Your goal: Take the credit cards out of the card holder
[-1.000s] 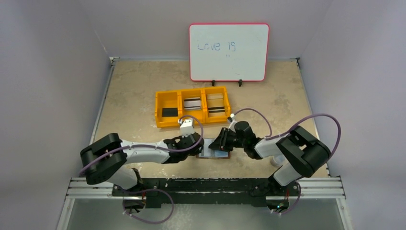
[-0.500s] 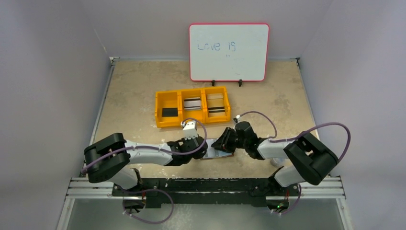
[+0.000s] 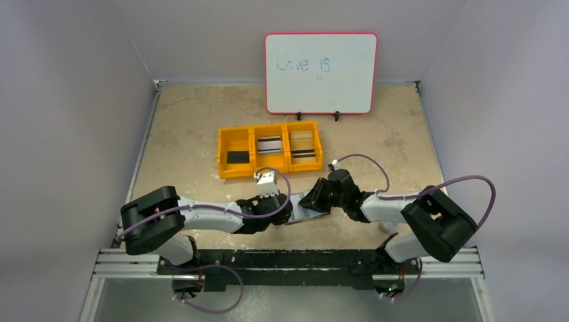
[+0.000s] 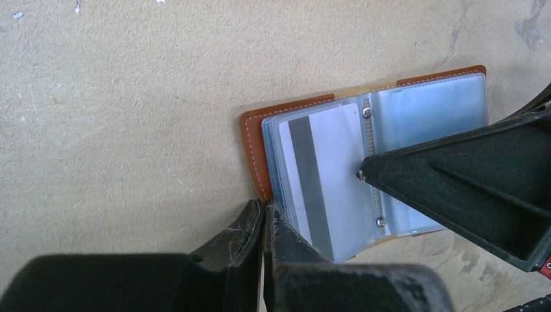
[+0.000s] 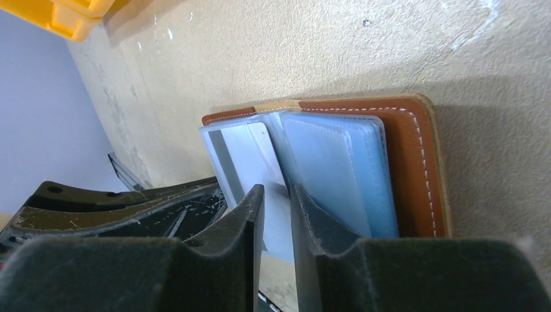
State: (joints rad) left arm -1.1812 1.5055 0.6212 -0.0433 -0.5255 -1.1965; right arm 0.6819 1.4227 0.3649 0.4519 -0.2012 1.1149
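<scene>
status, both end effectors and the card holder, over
Left end effector shut at corner of open card holder. Right end effector barely open, tips on its clear sleeves. Striped card inside a sleeve. Yellow bin apart, beyond.

The brown leather card holder (image 4: 255, 140) lies open and flat on the table (image 4: 117, 97), clear sleeves facing up. A grey-white credit card (image 4: 334, 149) with a dark stripe sits in the top sleeve. A black card (image 3: 236, 157), a striped white card (image 3: 270, 144) and a beige card (image 3: 302, 145) lie in the yellow bin (image 3: 231, 172).

Both arms stretch low and inward, tips almost meeting; left gripper (image 4: 264, 213) fingers pressed together, right gripper (image 5: 276, 192) fingers narrowly parted.
</scene>
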